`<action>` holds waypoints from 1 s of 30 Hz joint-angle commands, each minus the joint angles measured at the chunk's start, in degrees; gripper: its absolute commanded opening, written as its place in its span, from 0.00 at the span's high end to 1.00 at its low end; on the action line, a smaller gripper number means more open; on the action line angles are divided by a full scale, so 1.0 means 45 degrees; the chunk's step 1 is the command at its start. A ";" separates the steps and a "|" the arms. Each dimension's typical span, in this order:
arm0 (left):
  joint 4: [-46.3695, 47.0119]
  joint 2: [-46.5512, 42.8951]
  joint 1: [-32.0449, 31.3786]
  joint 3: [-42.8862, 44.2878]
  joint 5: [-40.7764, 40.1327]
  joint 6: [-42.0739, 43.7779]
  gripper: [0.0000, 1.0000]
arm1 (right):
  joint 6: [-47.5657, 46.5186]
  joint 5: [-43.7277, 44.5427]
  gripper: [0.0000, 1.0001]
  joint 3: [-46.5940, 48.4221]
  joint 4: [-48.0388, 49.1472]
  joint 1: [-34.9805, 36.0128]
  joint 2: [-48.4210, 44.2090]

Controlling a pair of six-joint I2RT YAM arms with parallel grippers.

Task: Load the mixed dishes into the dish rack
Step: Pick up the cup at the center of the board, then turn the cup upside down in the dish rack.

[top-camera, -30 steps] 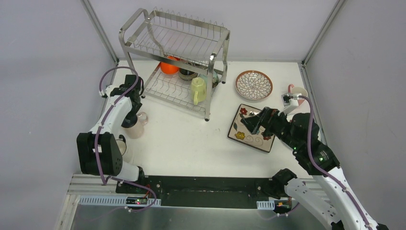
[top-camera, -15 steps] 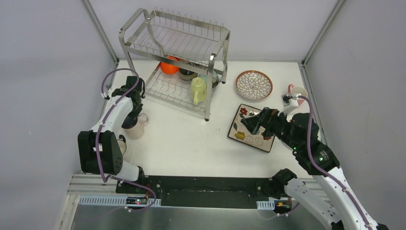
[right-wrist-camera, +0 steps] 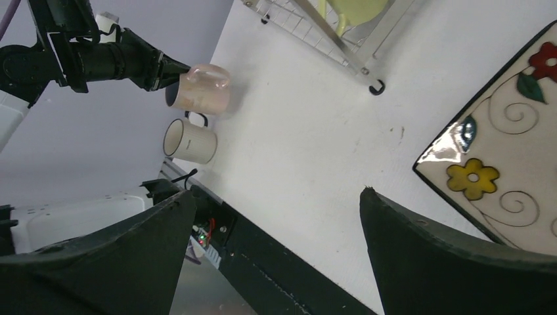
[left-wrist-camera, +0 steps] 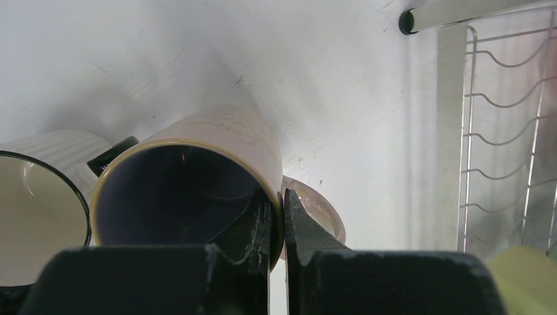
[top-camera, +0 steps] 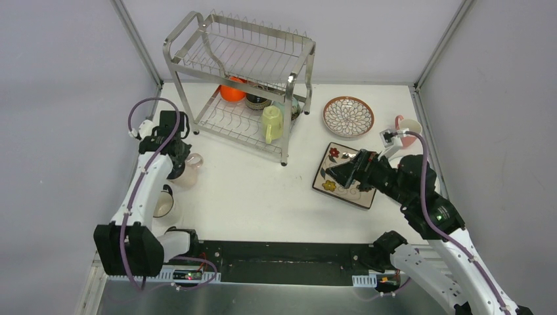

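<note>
My left gripper (top-camera: 179, 159) is shut on the rim of a pink mug (top-camera: 186, 172), one finger inside the mouth and one outside by the handle. In the left wrist view the mug (left-wrist-camera: 217, 147) is tilted with its opening toward the gripper (left-wrist-camera: 277, 220). The steel dish rack (top-camera: 172, 49) stands at the back. Its lower shelf holds an orange bowl (top-camera: 232, 90), a dark bowl (top-camera: 257, 99) and a yellow-green mug (top-camera: 272, 123). My right gripper (top-camera: 332, 172) hangs open over the left edge of the square floral plate (top-camera: 336, 157), holding nothing.
A white black-rimmed mug (top-camera: 162, 201) stands just near the pink one. A brown-rimmed petal plate (top-camera: 348, 116) lies right of the rack. A pink-and-white mug (top-camera: 408, 126) sits at the far right. The rack's corner foot (right-wrist-camera: 375, 87) is close to the floral plate (right-wrist-camera: 506, 157).
My left gripper has shut on the pink mug's rim, and that arm has risen a little, tilting the mug. The right gripper has edged slightly left over the floral plate, still open.
</note>
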 commanded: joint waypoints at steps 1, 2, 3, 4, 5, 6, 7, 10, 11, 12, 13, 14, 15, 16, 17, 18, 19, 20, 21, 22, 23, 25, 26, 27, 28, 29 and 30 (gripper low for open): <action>0.1579 -0.1811 0.0070 -0.0449 0.0573 0.1330 1.00 | 0.1239 -0.1799 0.03 -0.0402 0.0798 0.0035 0.0057; 0.1925 -0.2175 0.0070 -0.0709 0.0830 0.1545 1.00 | 0.1317 -0.1923 0.03 -0.0438 0.0806 0.0035 0.0162; 0.2325 -0.2596 0.0070 -0.0971 0.1121 0.1816 1.00 | 0.1381 -0.1967 0.03 -0.0502 0.0817 0.0045 0.0249; 0.2914 -0.3010 0.0070 -0.1280 0.1477 0.2138 1.00 | 0.1457 -0.2014 0.03 -0.0583 0.0867 0.0036 0.0411; 0.3515 -0.3440 0.0070 -0.1665 0.1849 0.2544 1.00 | 0.1527 -0.2108 0.03 -0.0673 0.0964 0.0035 0.0570; 0.4008 -0.3924 0.0070 -0.2026 0.2100 0.2884 1.00 | 0.1636 -0.2227 0.03 -0.0775 0.1095 0.0045 0.0739; 0.4497 -0.4591 0.0070 -0.2447 0.2381 0.3111 1.00 | 0.1772 -0.2359 0.04 -0.0863 0.1300 0.0053 0.0921; 0.5664 -0.5986 0.0070 -0.3583 0.3258 0.3500 1.00 | 0.2255 -0.2610 0.05 -0.1035 0.2026 0.0224 0.1472; 0.5978 -0.6405 0.0070 -0.3862 0.3599 0.3584 1.00 | 0.2384 -0.2607 0.05 -0.1001 0.2178 0.0281 0.1660; 0.6330 -0.6716 0.0070 -0.4149 0.4055 0.3638 1.00 | 0.2469 -0.2566 0.05 -0.0962 0.2326 0.0378 0.1869; 0.6657 -0.6960 0.0070 -0.4385 0.4522 0.3691 1.00 | 0.2528 -0.2487 0.05 -0.0911 0.2467 0.0481 0.2056; 0.6971 -0.7120 0.0070 -0.4561 0.4986 0.3764 1.00 | 0.2609 -0.2365 0.05 -0.0861 0.2623 0.0601 0.2250; 0.7167 -0.7216 0.0070 -0.4626 0.5329 0.3832 1.00 | 0.2697 -0.2148 0.05 -0.0835 0.2809 0.0775 0.2438; 0.7340 -0.7318 -0.0037 -0.4680 0.5567 0.3916 1.00 | 0.2781 -0.2042 0.05 -0.0810 0.3003 0.0945 0.2633; 0.7616 -0.7411 -0.0213 -0.4759 0.6207 0.4029 1.00 | 0.2882 -0.1781 0.06 -0.0809 0.3250 0.1172 0.2892; 0.7939 -0.7477 -0.0329 -0.4827 0.6627 0.4175 1.00 | 0.2958 -0.1593 0.06 -0.0804 0.3476 0.1395 0.3102; 0.7986 -0.7561 -0.0436 -0.4838 0.6923 0.4247 1.00 | 0.3038 -0.1409 0.06 -0.0803 0.3780 0.1646 0.3314; 0.7973 -0.7627 -0.0550 -0.4842 0.7197 0.4285 1.00 | 0.3100 -0.1202 0.06 -0.0761 0.4035 0.1911 0.3575; 0.7937 -0.7760 -0.0662 -0.4850 0.7371 0.4341 1.00 | 0.3159 -0.1028 0.06 -0.0681 0.4218 0.2135 0.3844; 0.7813 -0.7940 -0.0761 -0.4870 0.7424 0.4349 1.00 | 0.3207 -0.0884 0.06 -0.0537 0.4368 0.2380 0.4146; 0.7712 -0.8124 -0.0827 -0.4917 0.7458 0.4318 1.00 | 0.3216 -0.0763 0.06 -0.0377 0.4553 0.2633 0.4470; 0.7650 -0.8549 -0.0950 -0.5036 0.7614 0.4213 1.00 | 0.3217 -0.0514 0.06 -0.0012 0.4864 0.3247 0.5146; 0.7647 -0.8836 -0.1005 -0.5094 0.7757 0.4129 1.00 | 0.3227 -0.0392 0.07 0.0170 0.5050 0.3483 0.5454; 0.7693 -0.9032 -0.1073 -0.5111 0.8014 0.4102 1.00 | 0.3289 -0.0240 0.07 0.0319 0.5266 0.3725 0.5759; 0.7799 -0.9166 -0.1132 -0.5127 0.8396 0.4147 1.00 | 0.3470 -0.0129 0.07 0.0414 0.5566 0.3949 0.6053; 0.7915 -0.9305 -0.1208 -0.5132 0.8753 0.4194 1.00 | 0.3647 -0.0034 0.07 0.0484 0.5897 0.4125 0.6312; 0.8020 -0.9457 -0.1262 -0.5135 0.9028 0.4220 1.00 | 0.3913 0.0036 0.07 0.0554 0.6289 0.4301 0.6564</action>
